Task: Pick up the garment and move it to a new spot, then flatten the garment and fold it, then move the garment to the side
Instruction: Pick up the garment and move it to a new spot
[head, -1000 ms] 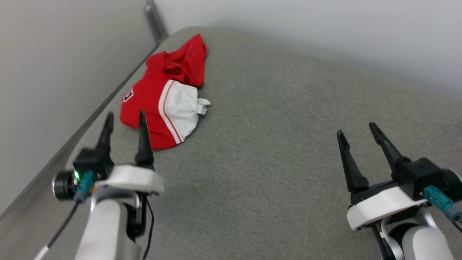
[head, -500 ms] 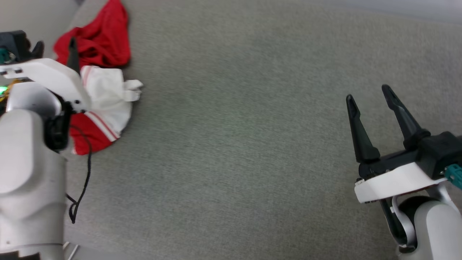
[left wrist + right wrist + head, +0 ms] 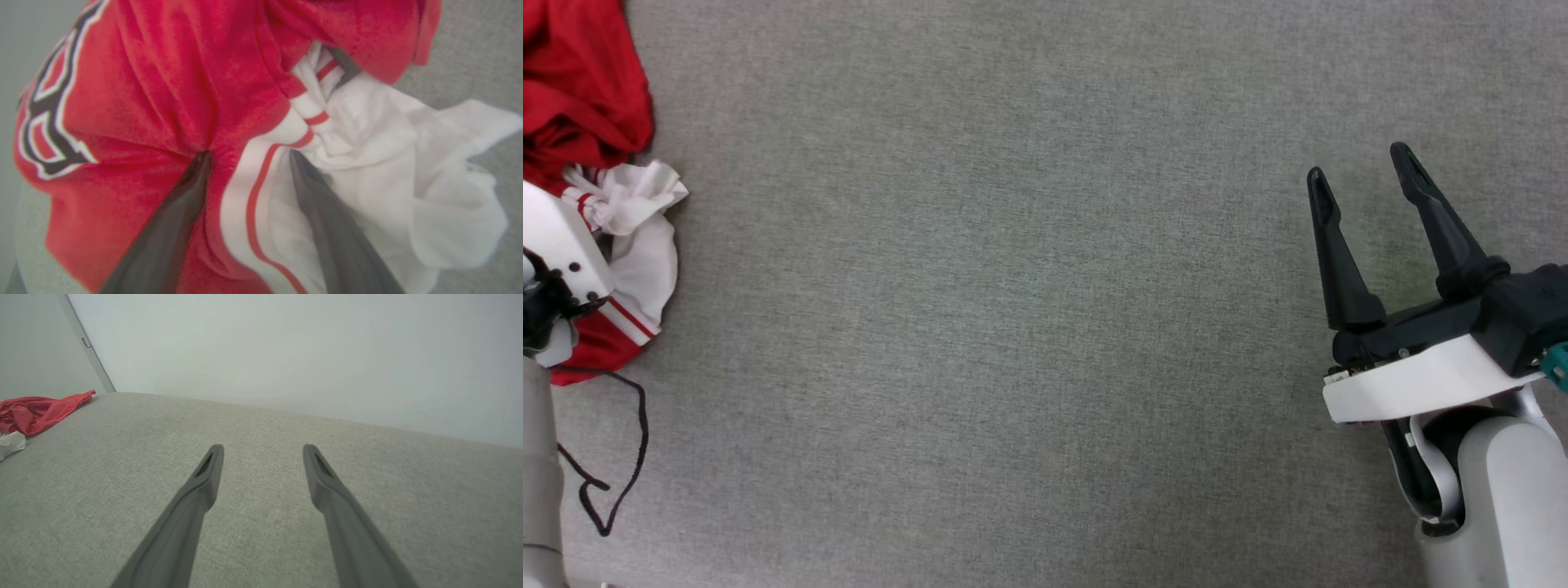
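The garment [image 3: 143,102] is a crumpled red jersey with a white sleeve, red stripe trim and black white-outlined lettering. It lies bunched at the far left of the head view, garment [image 3: 588,98]. In the left wrist view my left gripper [image 3: 249,154] is open, both fingertips pressed into the cloth, with the striped sleeve seam between them. Its white wrist casing [image 3: 556,237] covers part of the garment in the head view. My right gripper [image 3: 1362,171] hovers open and empty far to the right. From the right gripper [image 3: 263,449], the garment [image 3: 36,412] is a low red heap far left.
Everything rests on a wide grey fabric surface [image 3: 1013,327]. A pale wall [image 3: 286,355] with a metal corner strip [image 3: 88,347] borders its far side. A loose black cable [image 3: 621,457] hangs from my left arm near the garment.
The head camera has tipped down and turned, so the garment now sits at the view's left edge. My left gripper has reached forward onto the garment. The right gripper stays open.
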